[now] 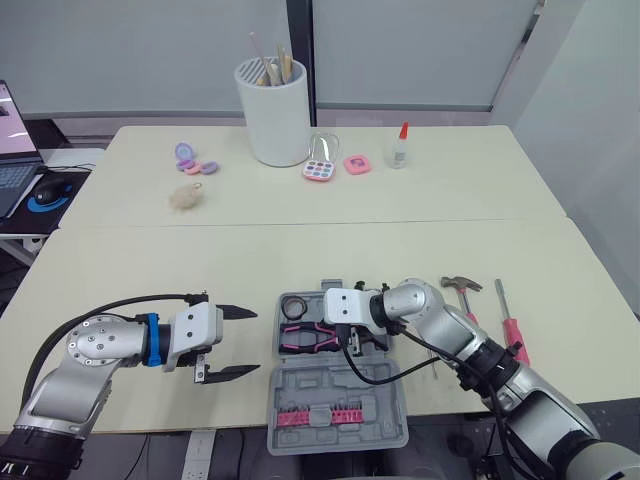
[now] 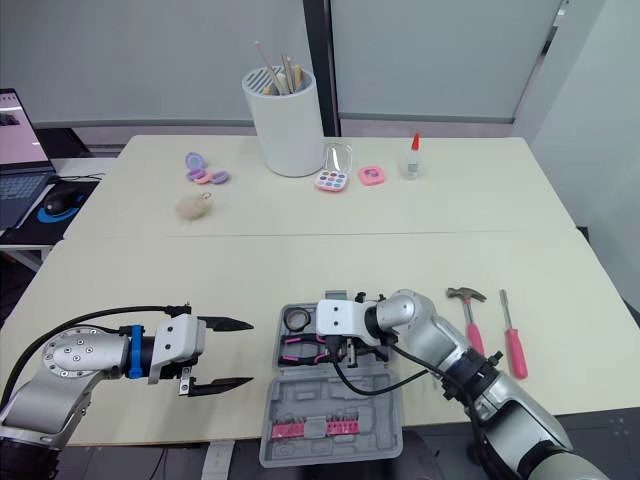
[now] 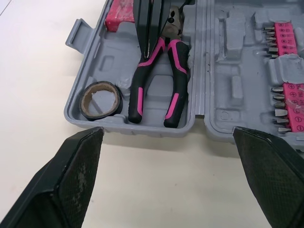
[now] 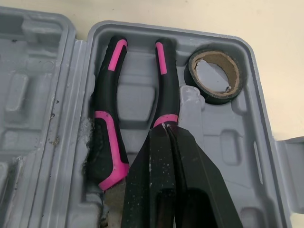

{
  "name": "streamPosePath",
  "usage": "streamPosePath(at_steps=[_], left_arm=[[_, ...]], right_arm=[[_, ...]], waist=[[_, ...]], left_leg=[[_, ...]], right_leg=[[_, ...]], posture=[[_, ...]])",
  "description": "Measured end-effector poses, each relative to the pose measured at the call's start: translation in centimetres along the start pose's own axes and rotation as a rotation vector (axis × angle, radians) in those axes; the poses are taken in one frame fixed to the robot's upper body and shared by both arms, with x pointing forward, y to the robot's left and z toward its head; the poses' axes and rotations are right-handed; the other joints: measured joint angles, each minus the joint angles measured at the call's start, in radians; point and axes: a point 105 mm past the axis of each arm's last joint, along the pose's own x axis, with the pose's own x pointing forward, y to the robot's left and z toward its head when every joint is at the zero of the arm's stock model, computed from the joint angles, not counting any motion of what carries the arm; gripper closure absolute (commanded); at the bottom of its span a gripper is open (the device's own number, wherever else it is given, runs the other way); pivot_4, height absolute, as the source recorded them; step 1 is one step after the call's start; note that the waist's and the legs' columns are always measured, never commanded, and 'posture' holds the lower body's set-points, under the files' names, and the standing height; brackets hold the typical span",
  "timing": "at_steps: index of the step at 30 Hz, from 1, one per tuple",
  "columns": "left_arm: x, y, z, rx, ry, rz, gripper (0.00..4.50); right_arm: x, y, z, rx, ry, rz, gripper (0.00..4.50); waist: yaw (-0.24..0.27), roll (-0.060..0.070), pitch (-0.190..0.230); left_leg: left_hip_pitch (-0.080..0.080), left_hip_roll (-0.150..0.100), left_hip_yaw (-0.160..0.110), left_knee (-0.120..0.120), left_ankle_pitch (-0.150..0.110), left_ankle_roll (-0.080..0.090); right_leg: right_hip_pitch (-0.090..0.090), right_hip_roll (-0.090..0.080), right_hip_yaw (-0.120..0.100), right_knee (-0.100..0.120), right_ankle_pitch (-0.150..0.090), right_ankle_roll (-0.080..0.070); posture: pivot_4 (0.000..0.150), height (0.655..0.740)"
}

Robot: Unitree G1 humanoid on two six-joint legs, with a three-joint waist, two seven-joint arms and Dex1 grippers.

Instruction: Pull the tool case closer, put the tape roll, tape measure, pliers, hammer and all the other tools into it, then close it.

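Hammer [image 1: 462, 285] and screwdriver [image 1: 512, 335] lie right of tool case [image 1: 335, 385]. Left gripper [image 1: 257, 341] spread wide beside it; right gripper [image 4: 166, 130], pinched together, over pliers [image 3: 141, 90]. Wrist views show tape roll [image 3: 100, 113] inside.

- I can't see all of the head of the black-and-pink pliers [image 4: 107, 130]; the right gripper [image 4: 167, 129], black fingers pressed together, covers part of it.
- The open grey plastic tool case [image 4: 135, 102] runs off both wrist views' edges.

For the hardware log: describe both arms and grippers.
Both arms are silver-grey metal. The left arm wears a blue ring and a black cable; black cables loop off the right arm. White wrist blocks carry the left gripper and right gripper, each with black tapered fingers.
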Motion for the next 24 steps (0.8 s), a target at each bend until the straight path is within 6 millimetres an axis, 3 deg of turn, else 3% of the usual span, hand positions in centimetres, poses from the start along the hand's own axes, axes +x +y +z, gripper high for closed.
streamPosePath(at_steps=[8, 13, 15, 18, 20, 24], left_arm=[[0.0, 0.0, 0.0, -0.006, 0.001, 0.005, 0.0], [-0.3, 0.1, -0.3, -0.02, 0.009, 0.037, 0.0], [-0.7, 0.1, -0.9, -0.047, 0.022, 0.076, 0.0], [-1.4, 0.5, -1.7, -0.084, 0.034, 0.163, 0.0], [-1.7, 0.0, -2.3, -0.1, 0.048, 0.175, 0.0], [-1.8, -1.7, -3.5, -0.157, 0.071, 0.144, 0.84]], right_arm=[[0.2, 0.1, -0.6, -0.036, 0.037, -0.006, 4.49], [-0.1, 0.3, -0.1, -0.001, -0.058, -0.073, 4.49], [-1.4, 0.1, 1.2, 0.013, -0.146, -0.124, 4.49], [-5.6, -0.4, 1.8, -0.036, -0.214, -0.204, 4.49], [-8.3, 0.4, 0.8, -0.039, -0.217, -0.224, 4.49], [-11.1, 2.6, -2.7, 0.078, -0.122, -0.165, 4.5]], waist=[[0.002, 0.0, -0.002], [0.001, 0.0, -0.002], [0.002, 0.0, -0.001], [0.003, 0.0, -0.001], [0.008, 0.0, -0.001], [0.004, 0.0, -0.001]], left_leg=[[0.006, 0.0, -0.001, 0.0, 0.0, 0.0], [0.004, 0.0, -0.001, 0.0, 0.0, 0.0], [0.003, 0.0, -0.001, 0.0, 0.0, 0.0], [0.003, -0.001, -0.001, 0.0, 0.0, 0.0], [0.003, -0.002, -0.001, -0.001, 0.0, 0.0], [0.004, 0.0, -0.001, -0.001, 0.0, 0.001]], right_leg=[[0.007, 0.0, -0.001, 0.0, 0.0, 0.0], [0.005, 0.0, -0.001, 0.0, 0.0, 0.0], [0.004, 0.0, -0.001, 0.0, 0.0, 0.0], [0.006, -0.002, -0.002, -0.002, 0.0, 0.0], [0.007, -0.003, -0.002, -0.003, 0.0, 0.0], [0.006, -0.002, -0.002, -0.002, 0.0, 0.0]], posture=[[0.15, 0.7366], [0.15, 0.7366], [0.15, 0.7366], [0.15, 0.7366], [0.15, 0.7366], [0.15, 0.7366]])
